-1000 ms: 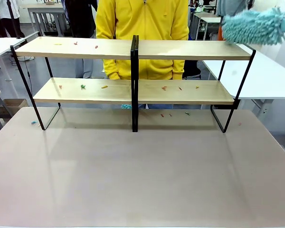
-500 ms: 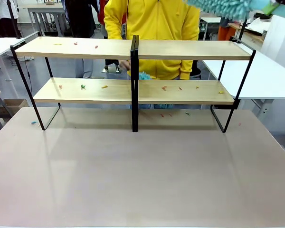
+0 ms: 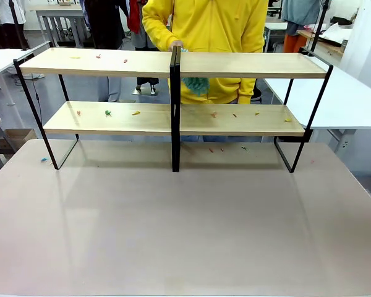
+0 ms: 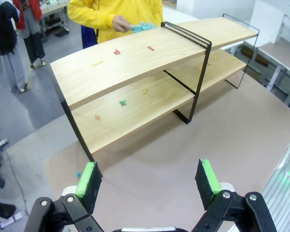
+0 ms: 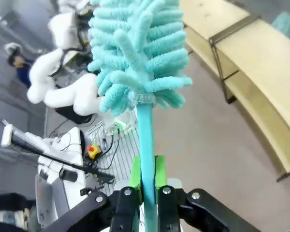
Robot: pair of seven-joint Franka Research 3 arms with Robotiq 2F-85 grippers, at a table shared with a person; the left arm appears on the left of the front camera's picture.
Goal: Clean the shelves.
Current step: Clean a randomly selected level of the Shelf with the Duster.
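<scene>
Clamping the duster point(image 5: 135, 58) handle, right claw point(image 5: 147, 172) is closed; left claw point(image 4: 147, 181) gapes empty. On the worktop point(image 3: 185, 235), the shelves point(image 3: 247, 64) carry scraps. Risk: a sweep strikes the person's hand point(image 3: 176, 44) at their centre post point(image 3: 175, 111).

Desk point(image 3: 185, 235) before shelves point(image 3: 247, 65) open to approach; centre post point(image 3: 175, 111) splits both tiers; person's hand point(image 3: 176, 44) at top board's far edge beside post.

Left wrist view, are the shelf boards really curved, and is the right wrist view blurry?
Left wrist view: the shelves bow from wide-angle distortion, though sharp. Front view: they run straight, evenly lit. Right wrist view: soft throughout, the duster near the lens, background smeared.
</scene>
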